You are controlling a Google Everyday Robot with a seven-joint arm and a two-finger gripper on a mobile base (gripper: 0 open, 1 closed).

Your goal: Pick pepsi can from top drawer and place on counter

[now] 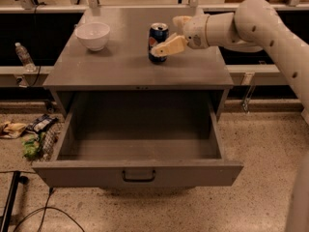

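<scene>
The pepsi can [157, 36] stands upright on the counter [116, 64], right of centre. My gripper [165, 36] reaches in from the right and is open. Its near finger [168, 47] lies across the can's lower front, and its far finger [182, 21] is behind and to the right of the can, apart from it. The top drawer [137, 170] is pulled fully out below the counter, and its inside shows nothing in it. Its dark pull handle [138, 176] is at the centre of the front panel.
A white bowl [92, 35] sits on the counter's back left. A clear water bottle [23, 56] lies on a ledge to the left. Litter [30, 134] and cables [29, 211] are on the floor at the left. My arm [270, 28] spans the right side.
</scene>
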